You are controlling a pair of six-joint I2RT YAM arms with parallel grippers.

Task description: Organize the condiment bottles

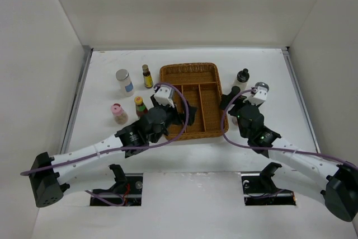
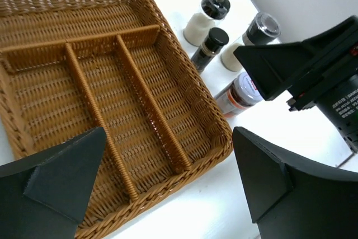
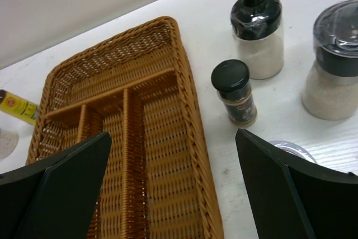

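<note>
The wicker tray point(image 1: 193, 71) is empty. Left of it stand a silver-lidded white jar point(image 1: 124, 81), a dark yellow-label bottle point(image 1: 147, 76), a pink-lidded jar point(image 1: 118, 113) and an orange-capped sauce bottle point(image 1: 140, 105). Right of it stand a black-capped bottle point(image 1: 241, 78) and a grey-lidded shaker point(image 1: 260, 90). The right wrist view shows a small black-capped spice bottle point(image 3: 236, 92) too. My left gripper point(image 1: 182, 113) hangs open and empty over the middle of the tray. My right gripper point(image 1: 230, 100) is open and empty over the tray's right rim point(image 3: 173, 138).
A small jar with a clear grey lid point(image 2: 239, 94) stands on the table close under my right gripper, just right of the tray. White walls enclose the table on three sides. The tray has a cross section at the back and three long compartments.
</note>
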